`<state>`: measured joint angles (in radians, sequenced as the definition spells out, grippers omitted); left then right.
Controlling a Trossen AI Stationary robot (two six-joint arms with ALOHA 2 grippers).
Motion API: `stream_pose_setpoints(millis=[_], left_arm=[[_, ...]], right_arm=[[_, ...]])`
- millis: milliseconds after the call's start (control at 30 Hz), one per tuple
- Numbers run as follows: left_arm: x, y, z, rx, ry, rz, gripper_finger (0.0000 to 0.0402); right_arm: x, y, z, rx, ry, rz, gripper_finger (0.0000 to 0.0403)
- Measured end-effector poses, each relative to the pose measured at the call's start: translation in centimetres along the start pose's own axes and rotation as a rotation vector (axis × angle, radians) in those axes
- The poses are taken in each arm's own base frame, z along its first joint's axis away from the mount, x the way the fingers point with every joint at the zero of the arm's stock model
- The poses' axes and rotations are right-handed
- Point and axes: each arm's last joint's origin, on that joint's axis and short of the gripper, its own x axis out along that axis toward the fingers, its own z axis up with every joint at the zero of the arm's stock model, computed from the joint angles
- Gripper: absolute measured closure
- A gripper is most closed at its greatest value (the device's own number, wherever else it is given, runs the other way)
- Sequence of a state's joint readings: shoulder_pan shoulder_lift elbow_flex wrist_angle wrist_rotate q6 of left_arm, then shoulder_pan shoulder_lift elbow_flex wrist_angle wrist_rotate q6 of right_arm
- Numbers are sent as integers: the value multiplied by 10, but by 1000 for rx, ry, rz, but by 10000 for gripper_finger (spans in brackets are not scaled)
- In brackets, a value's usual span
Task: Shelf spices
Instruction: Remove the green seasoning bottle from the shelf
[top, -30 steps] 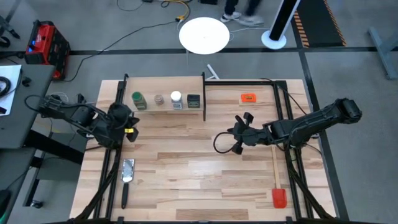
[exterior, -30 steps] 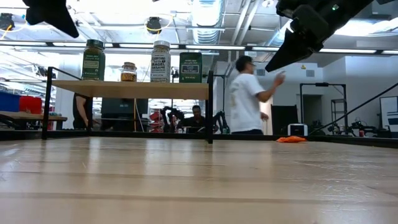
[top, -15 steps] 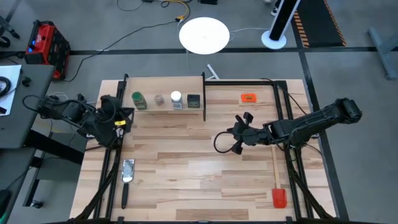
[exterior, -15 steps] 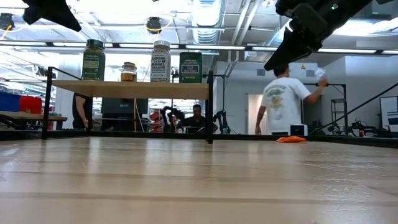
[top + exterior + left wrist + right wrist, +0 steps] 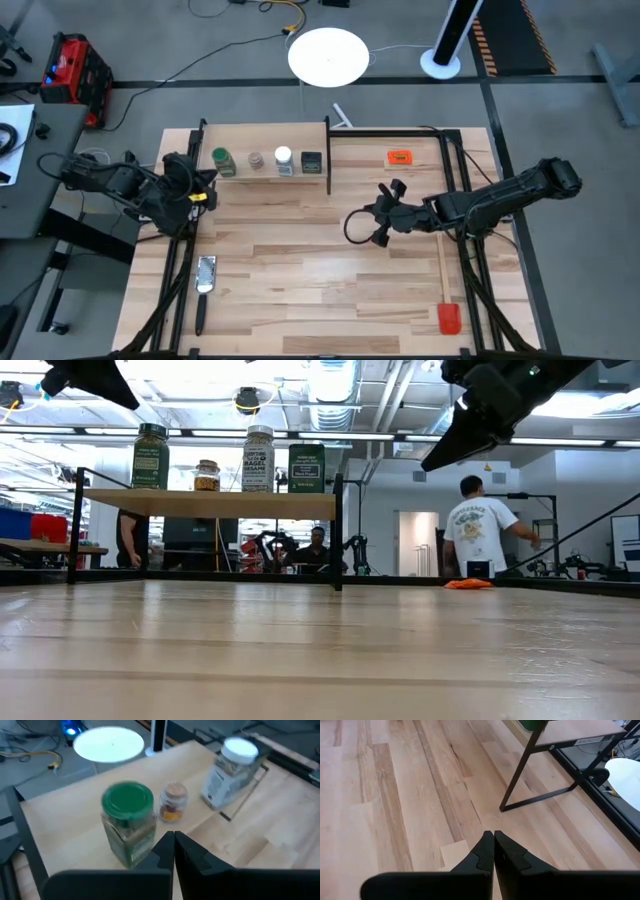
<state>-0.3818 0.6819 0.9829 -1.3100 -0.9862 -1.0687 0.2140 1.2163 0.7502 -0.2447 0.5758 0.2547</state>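
Observation:
The four spices stand upright in a row on the light-wood shelf (image 5: 265, 172) at the table's far left. They are the green-lidded jar (image 5: 220, 158), the small brownish jar (image 5: 256, 160), the clear jar with a white lid (image 5: 283, 159) and the black tin (image 5: 311, 160). The low view shows them on the plank (image 5: 210, 505). My left gripper (image 5: 203, 180) is shut and empty. It hangs in the air just in front of the shelf's left end, near the green-lidded jar (image 5: 127, 820). My right gripper (image 5: 370, 222) is shut and empty, above the table's middle right.
A flat orange tag (image 5: 399, 157) lies at the far right. A red-headed spatula (image 5: 447, 318) with a wooden handle lies along the right edge. A metal scraper (image 5: 205, 275) lies near the left edge. A person (image 5: 480, 530) stands in the room behind.
My left gripper has drawn back toward the table's far left, ending in front of the shelf's left end. The jars have stayed in place. The person behind the table has walked to the right.

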Motion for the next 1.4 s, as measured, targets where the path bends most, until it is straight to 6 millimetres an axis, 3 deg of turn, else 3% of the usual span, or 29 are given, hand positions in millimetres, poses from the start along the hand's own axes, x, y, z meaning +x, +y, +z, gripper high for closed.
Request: stream_pose_setpoints(millis=[333,733,1400], left_arm=[[4,4,3,-37,-29,82,401],[19,-13,-1,46,36,153,401],[29,-6,4,34,38,275,402]], right_arm=[[0,0,0,-1,0,-1,388],[0,0,0,-1,1,-1,388],[0,0,0,-2,1,-1,388]])
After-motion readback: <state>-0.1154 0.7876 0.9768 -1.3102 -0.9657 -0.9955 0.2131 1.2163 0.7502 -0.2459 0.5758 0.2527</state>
